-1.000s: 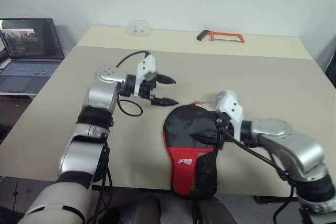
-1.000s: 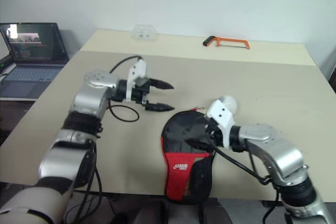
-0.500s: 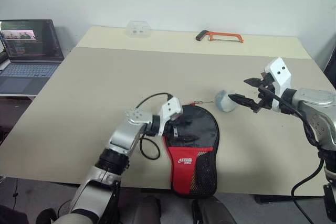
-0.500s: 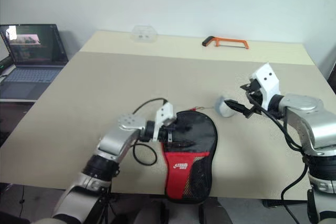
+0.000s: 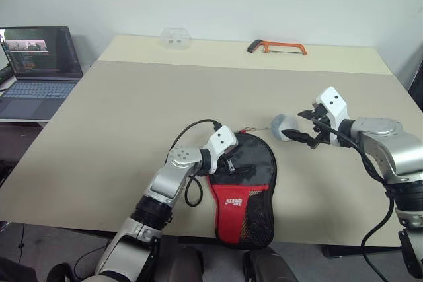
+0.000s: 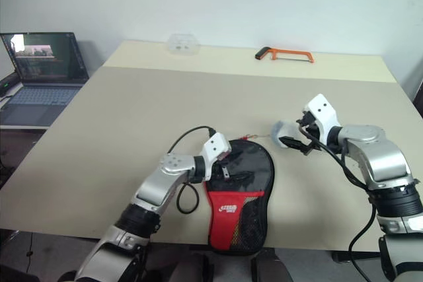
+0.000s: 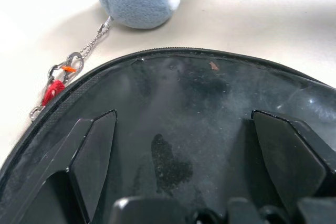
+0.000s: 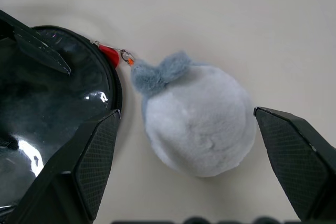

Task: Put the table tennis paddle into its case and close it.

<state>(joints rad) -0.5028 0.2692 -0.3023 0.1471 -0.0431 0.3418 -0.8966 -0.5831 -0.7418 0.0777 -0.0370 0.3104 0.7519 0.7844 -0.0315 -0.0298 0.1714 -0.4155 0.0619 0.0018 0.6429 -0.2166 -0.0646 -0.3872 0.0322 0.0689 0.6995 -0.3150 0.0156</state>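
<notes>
Both sets of jaws stand wide apart with nothing gripped. On the left gripper (image 5: 232, 167) the two black fingers (image 7: 92, 156) are spread low over the round black top of the case (image 5: 241, 186); whether they touch it I cannot tell. On the right gripper (image 5: 305, 128) the fingers (image 8: 94, 163) straddle a small grey-blue fluffy pompom (image 8: 197, 124) without closing on it.

One case lies flat near the front edge of the table (image 5: 132, 110), black above, red below, with a mesh pocket and a white logo on the red part (image 5: 233, 203); the letters are too small to read. Its glossy black rounded end fills the left wrist view, with the zip line running along the rim (image 7: 173, 52). Whether the table tennis paddle sits inside cannot be made out from these views.

A thin chain (image 7: 97, 35) with a red tag (image 7: 51, 90) links the case's rim to the pompom, which rests on the table just beside the case.

Farther off: one orange hacksaw (image 5: 277, 46) and one clear plastic box (image 5: 174, 36) at the far edge, well apart, and one open laptop (image 5: 39, 64) beside the table
</notes>
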